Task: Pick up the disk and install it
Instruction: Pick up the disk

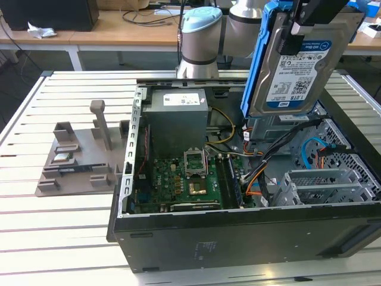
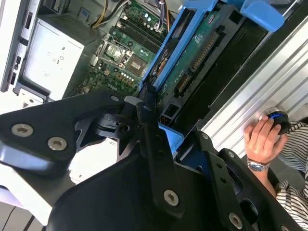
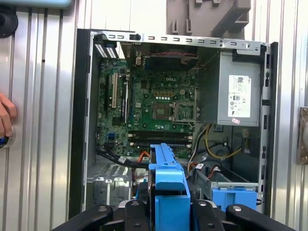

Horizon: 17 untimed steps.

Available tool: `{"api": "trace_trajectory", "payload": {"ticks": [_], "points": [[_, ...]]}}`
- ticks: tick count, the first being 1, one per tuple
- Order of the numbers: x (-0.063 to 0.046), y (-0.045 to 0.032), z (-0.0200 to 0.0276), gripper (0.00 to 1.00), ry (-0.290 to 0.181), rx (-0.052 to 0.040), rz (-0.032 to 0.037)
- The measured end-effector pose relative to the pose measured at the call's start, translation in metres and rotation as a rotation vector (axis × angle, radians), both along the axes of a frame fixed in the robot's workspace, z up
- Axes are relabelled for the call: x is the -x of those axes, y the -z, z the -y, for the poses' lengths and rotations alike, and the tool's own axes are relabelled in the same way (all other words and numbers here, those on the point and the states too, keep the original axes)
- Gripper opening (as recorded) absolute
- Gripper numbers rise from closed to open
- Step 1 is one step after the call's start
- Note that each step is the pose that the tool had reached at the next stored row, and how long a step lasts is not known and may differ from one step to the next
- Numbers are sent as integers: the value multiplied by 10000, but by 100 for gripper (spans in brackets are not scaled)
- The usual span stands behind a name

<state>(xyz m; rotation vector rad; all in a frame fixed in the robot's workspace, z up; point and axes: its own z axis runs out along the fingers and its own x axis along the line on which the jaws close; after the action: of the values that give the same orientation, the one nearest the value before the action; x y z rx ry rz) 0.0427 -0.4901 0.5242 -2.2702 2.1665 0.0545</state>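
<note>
In the open case (image 1: 238, 217), the board (image 1: 178, 179) sits at the exterior view's left, loose cables (image 1: 265, 170) beside it; at that view's right the gripper (image 1: 297, 30), clamped on the disk (image 1: 294, 74), holds it above the bays (image 1: 321, 185). Lowered crooked, it may snag cables or jam.

Bright, even light is falling on the slatted desk (image 1: 65, 202) in the exterior view, leaving only soft shadows. The disk (image 1: 292, 71) is catching a pale sheen. In the second wrist view, glare is whitening the desk's slats.
</note>
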Motion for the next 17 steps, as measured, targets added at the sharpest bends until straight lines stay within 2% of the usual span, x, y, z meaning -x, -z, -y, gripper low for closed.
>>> {"api": "trace_trajectory", "payload": {"ticks": [9,17], "points": [[-5,5,166,36,0,1,0],[-10,9,290,36,0,1,0]]}}
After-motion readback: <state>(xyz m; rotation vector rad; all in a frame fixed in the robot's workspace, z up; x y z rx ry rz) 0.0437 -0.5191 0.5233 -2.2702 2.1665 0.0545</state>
